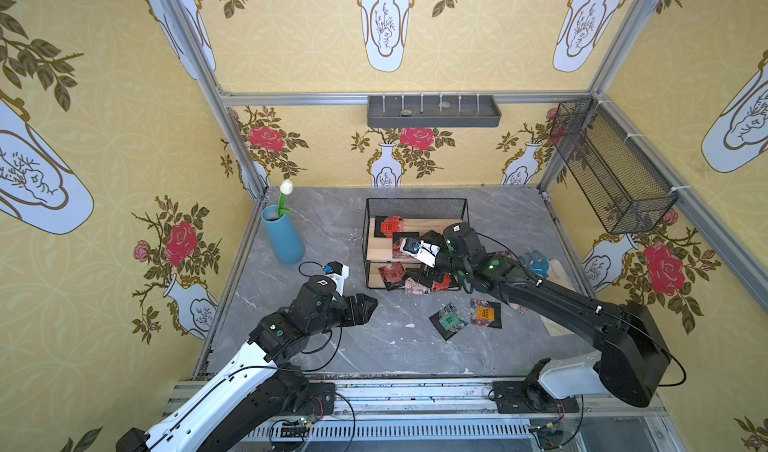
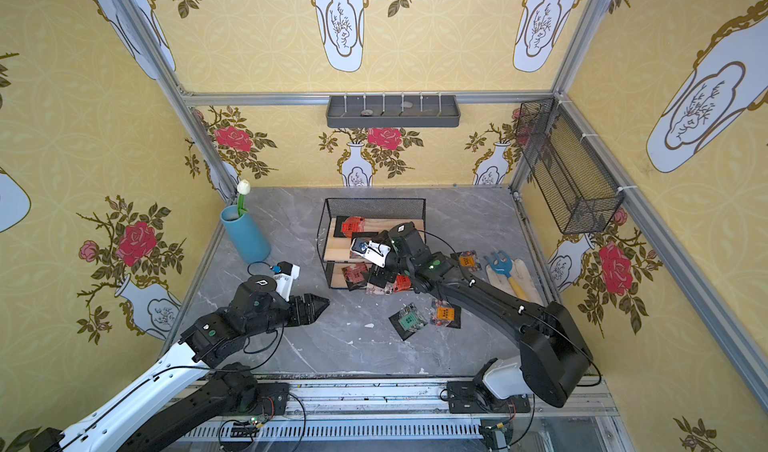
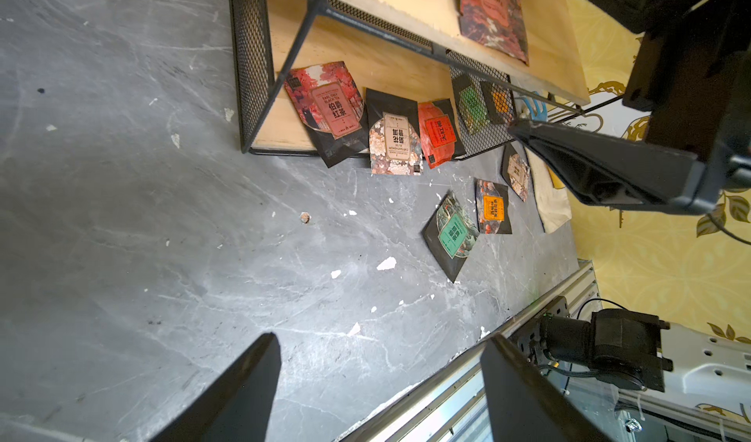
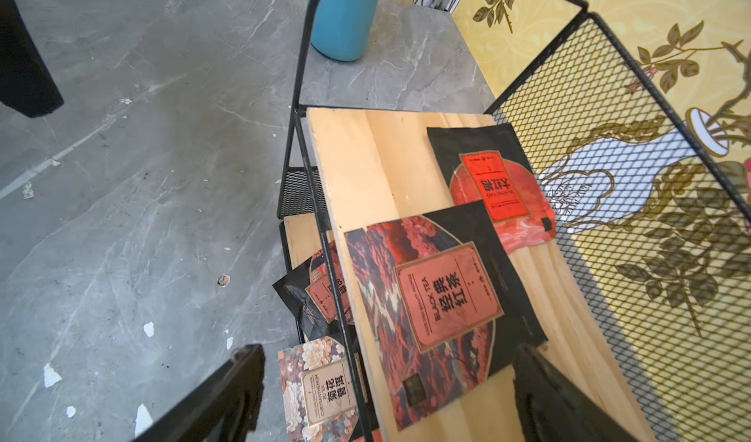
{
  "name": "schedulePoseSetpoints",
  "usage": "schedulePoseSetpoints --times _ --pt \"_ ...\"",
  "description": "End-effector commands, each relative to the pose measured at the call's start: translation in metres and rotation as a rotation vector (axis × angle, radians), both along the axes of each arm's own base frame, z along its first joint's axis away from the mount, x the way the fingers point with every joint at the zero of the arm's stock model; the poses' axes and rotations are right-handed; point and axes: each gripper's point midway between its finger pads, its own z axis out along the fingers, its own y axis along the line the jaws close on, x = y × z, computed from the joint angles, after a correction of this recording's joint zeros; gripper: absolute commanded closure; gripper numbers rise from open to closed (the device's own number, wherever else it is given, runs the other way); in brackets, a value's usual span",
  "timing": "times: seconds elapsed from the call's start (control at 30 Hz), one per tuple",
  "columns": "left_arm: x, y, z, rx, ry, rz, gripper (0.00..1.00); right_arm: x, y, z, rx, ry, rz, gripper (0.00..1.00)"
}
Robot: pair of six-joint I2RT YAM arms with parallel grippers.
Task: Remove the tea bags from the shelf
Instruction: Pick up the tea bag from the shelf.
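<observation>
Fingers of right arm (image 4: 561, 399): spread, empty, over upper board of shelf (image 4: 357, 167); black tea sachet (image 4: 439, 297) flat just ahead, between them. Fingers of left arm (image 3: 244, 387): spread, farther off.

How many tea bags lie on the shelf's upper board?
2. One red-label tea bag lies by the mesh back; one Black Tea bag partly covers it, nearer the front edge. Some of the upper board is hidden.
</observation>
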Motion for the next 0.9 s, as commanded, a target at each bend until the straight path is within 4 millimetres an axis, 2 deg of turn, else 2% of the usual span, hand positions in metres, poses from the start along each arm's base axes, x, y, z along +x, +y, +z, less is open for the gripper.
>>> schedulePoseSetpoints --times 0.0,0.4,0.67,0.87 --pt "0.0 0.001 -0.002 0.003 0.001 0.002 0.13 0.004 0.011 0.01 0.028 -0.034 0.027 0.02" --pt "0.001 0.001 -0.006 0.004 0.01 0.007 0.13 0.009 0.023 -0.014 -0.025 0.018 0.02 0.01" --pt "0.0 0.003 -0.007 0.002 0.01 0.011 0.13 0.005 0.024 -0.034 -0.069 0.072 0.011 0.09" --pt "0.001 0.003 -0.007 0.0 0.009 0.012 0.13 -0.006 0.023 -0.037 -0.074 0.087 0.015 0.2"
